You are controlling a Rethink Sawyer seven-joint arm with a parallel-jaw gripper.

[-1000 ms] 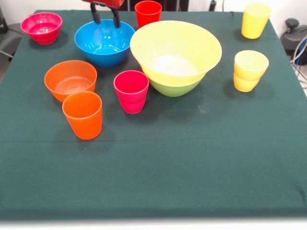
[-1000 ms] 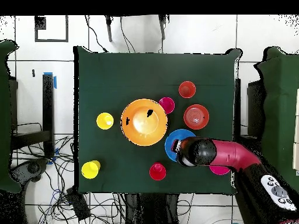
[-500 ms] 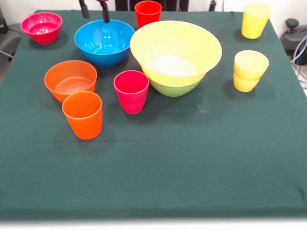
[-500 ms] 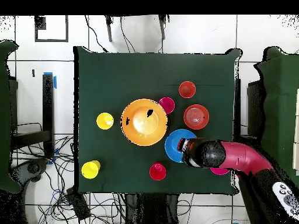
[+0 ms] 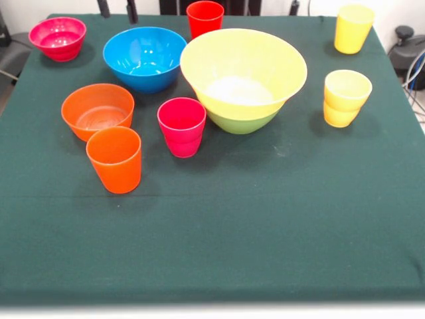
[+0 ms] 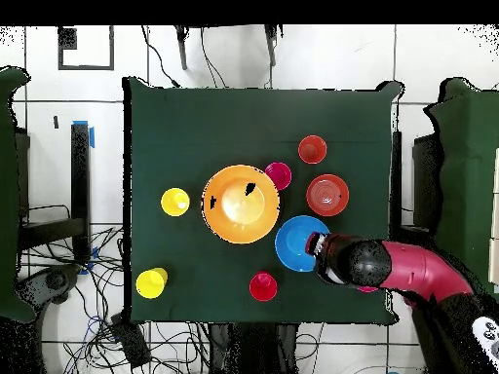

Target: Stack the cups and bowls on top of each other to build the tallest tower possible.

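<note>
The large yellow bowl (image 5: 243, 72) sits nested in the green bowl (image 5: 242, 122) at the table's middle; this tower also shows in the overhead view (image 6: 240, 204). The blue bowl (image 5: 144, 58), magenta-pink bowl (image 5: 58, 38) and orange bowl (image 5: 97, 110) stand apart on the left. An orange cup (image 5: 115, 159), a magenta-pink cup (image 5: 182, 126), a red cup (image 5: 204, 18) and yellow cups (image 5: 352, 28) (image 5: 345, 98) stand singly. My gripper (image 5: 117, 8) shows only its two fingertips at the top edge, open and empty, above the blue bowl's left side.
The green-clothed table (image 5: 265, 219) has bare cloth along its near half. In the overhead view the red arm (image 6: 400, 271) reaches in from the right and covers most of the magenta-pink bowl. Cables lie on the floor around the table.
My gripper has lifted from above the blue bowl's inside and drawn back towards the pedestal and the magenta-pink bowl's side. No cup or bowl has moved.
</note>
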